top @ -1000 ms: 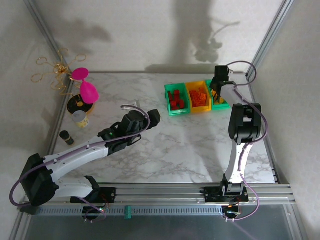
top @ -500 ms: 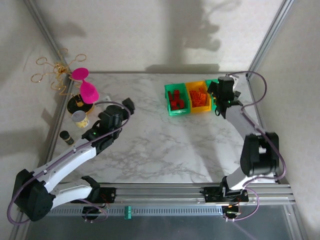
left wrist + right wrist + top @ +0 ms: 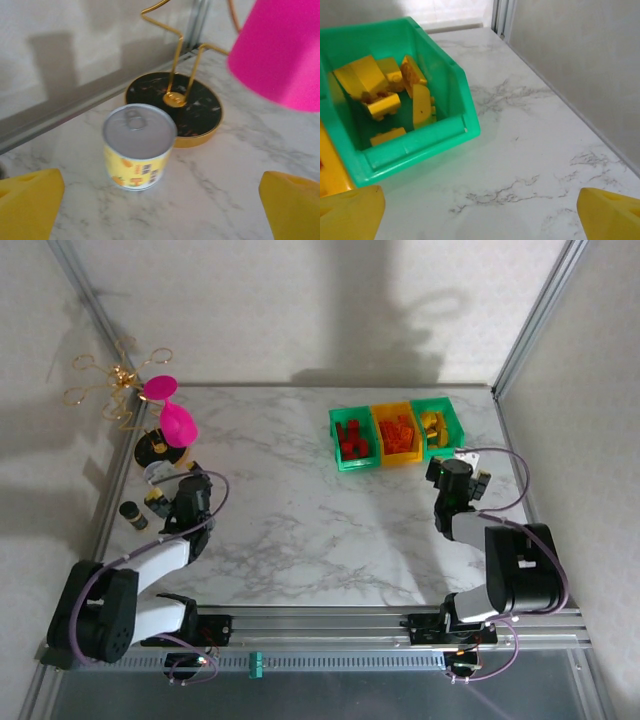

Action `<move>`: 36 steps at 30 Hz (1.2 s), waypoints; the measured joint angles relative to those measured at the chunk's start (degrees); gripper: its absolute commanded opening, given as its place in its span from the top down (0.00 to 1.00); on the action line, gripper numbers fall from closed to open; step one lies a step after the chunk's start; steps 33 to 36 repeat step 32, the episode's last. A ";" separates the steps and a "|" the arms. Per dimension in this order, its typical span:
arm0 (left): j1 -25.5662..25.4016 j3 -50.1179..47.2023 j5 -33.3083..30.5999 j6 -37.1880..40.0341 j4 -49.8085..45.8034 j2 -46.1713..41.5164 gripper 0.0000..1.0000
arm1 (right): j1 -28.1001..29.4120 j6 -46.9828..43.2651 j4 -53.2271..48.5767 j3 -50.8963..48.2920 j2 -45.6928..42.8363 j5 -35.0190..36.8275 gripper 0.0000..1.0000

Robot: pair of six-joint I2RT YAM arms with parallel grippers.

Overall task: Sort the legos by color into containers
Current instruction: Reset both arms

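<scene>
A white marble-patterned worktop [image 3: 320,530] with grey veining carries everything. At about 1 o'clock, close to the far edge, the containers [image 3: 398,459] stand directly on it: three open bins joined in a row, green, yellow, green. The marble around the end green bin [image 3: 420,150] lies bare out to the right-hand edge. At about 10 o'clock a round black base [image 3: 200,107] with a gold rim sits flat on the worktop. A small can [image 3: 139,146] with a yellow label stands upright just beside it at its 6 o'clock side, perhaps touching it. Near 9 o'clock, by the left edge, stands a small dark cylinder [image 3: 133,514].
</scene>
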 measured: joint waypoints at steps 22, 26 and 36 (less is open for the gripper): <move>2.73 -6.80 19.96 13.42 37.05 16.81 0.01 | -3.85 -4.26 33.16 -15.04 4.13 -23.17 0.01; 2.78 -6.80 20.55 13.57 37.46 16.83 0.01 | -3.85 -4.26 33.48 -15.04 4.13 -23.43 0.01; 2.78 -6.80 20.59 13.57 37.53 16.83 0.01 | -3.85 -4.26 33.51 -15.02 4.13 -23.52 0.01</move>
